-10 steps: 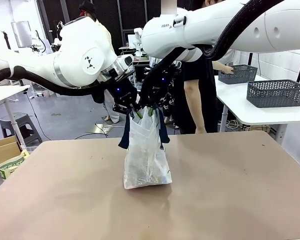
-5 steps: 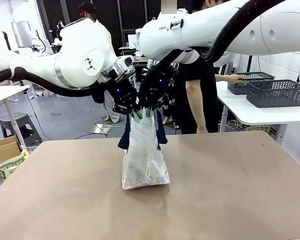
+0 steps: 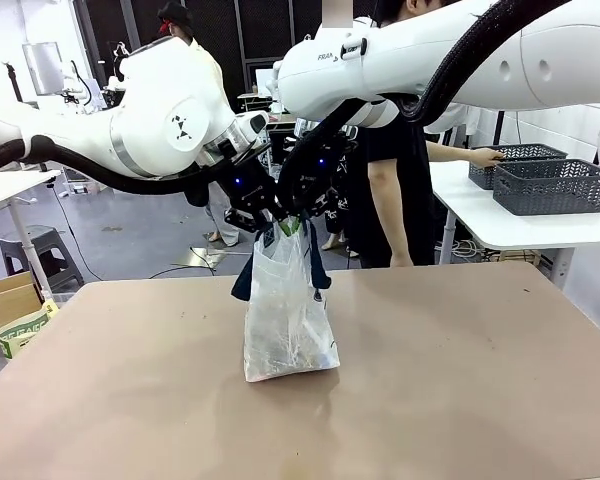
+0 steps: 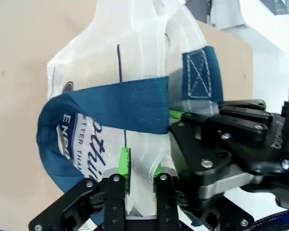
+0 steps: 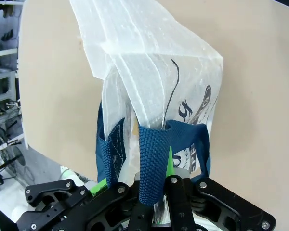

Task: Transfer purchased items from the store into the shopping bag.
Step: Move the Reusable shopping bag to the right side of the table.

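left jaws have just eased apart around the rim of the bag (image 3: 285, 320), right jaws clamped on its top; it stands below them on the table (image 3: 460, 390), likely being released.

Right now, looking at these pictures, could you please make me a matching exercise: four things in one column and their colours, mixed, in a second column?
Things
1. shopping bag
2. bag handle
3. nearer basket
4. gripper pads

Colours
a. dark grey
b. navy blue
c. whitish, see-through
d. green

Right pairs: 1-c, 2-b, 3-a, 4-d
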Available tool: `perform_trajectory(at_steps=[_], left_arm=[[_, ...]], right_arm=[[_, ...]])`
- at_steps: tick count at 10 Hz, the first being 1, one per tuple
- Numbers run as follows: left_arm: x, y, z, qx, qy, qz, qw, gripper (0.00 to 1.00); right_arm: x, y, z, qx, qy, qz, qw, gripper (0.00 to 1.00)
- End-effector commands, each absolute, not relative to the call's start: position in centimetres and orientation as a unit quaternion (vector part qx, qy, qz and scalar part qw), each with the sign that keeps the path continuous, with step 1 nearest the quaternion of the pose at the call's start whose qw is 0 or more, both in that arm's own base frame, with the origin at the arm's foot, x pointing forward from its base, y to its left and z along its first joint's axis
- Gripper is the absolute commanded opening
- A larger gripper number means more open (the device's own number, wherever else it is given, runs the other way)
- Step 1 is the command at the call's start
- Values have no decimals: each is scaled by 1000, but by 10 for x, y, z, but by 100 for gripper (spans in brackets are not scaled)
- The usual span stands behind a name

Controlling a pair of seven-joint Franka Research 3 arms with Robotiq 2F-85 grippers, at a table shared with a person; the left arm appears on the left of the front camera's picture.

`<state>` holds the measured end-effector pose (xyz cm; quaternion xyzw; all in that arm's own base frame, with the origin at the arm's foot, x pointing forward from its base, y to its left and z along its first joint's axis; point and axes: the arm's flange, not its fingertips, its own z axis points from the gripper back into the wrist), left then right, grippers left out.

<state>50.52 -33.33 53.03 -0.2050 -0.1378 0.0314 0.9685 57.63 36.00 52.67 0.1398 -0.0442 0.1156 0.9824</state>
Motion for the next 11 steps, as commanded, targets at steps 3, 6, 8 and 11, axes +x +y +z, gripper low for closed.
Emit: perform_trajectory(at_steps=[3,6,8,11], left_arm=[[489,-314,529,-294,-116,-17,949,100],[484,-305,532,-316,-124,-24,940,100],[483,-308,532,-321,-125,-38,938,100],[487,-322,530,-331,-128,-58,933,100]], right_arm=[[576,360,528,141,-46,115,982,0],[576,360,528,141,-46,115,982,0],[576,360,528,141,-46,115,982,0],[576,360,527,140,-44,116,982,0]])
